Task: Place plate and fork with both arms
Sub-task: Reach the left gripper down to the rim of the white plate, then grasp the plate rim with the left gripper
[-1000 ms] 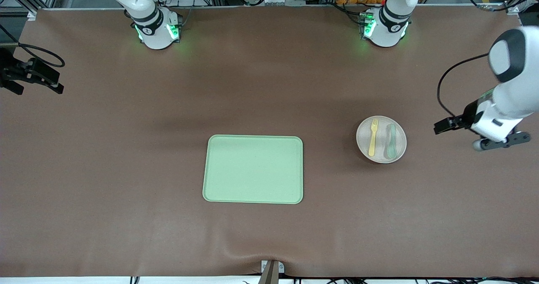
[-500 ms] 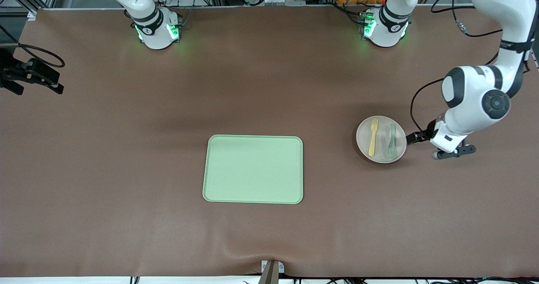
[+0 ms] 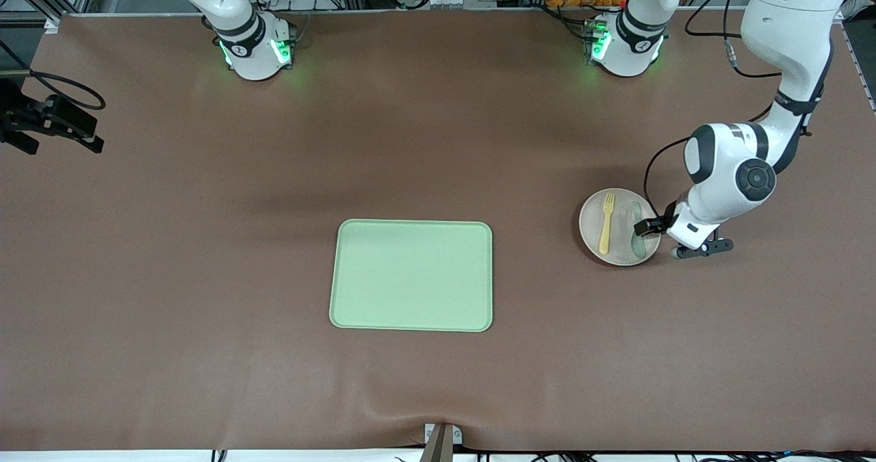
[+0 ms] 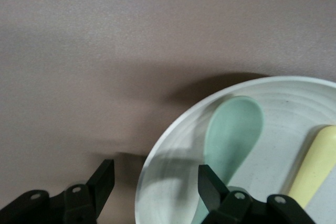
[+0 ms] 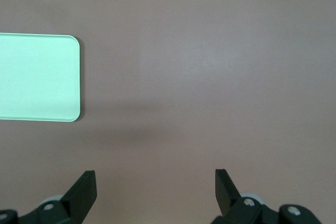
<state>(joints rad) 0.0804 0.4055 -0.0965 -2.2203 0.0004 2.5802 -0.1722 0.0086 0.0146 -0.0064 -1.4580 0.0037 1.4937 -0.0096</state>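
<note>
The round pale plate (image 3: 619,243) lies on the table toward the left arm's end, beside the green tray (image 3: 411,275). On it lie the yellow fork (image 3: 606,224) and a muted green spoon (image 3: 637,229). My left gripper (image 3: 651,233) is low at the plate's edge nearest the left arm's end. In the left wrist view it (image 4: 156,184) is open, with the plate's rim (image 4: 157,148) between its fingers; the spoon (image 4: 233,129) and the fork's handle (image 4: 315,161) lie close by. My right gripper (image 5: 155,192) is open and empty over bare table near a tray corner (image 5: 37,77); it shows at the edge of the front view.
My right gripper is held high above the table's edge at the right arm's end. The two arm bases (image 3: 253,48) (image 3: 626,44) stand along the table's edge farthest from the front camera. Brown mat surrounds the tray.
The left arm has swung in from the left arm's end of the table and come down; its gripper now sits at the plate's rim. Plate, fork, spoon and tray have not moved.
</note>
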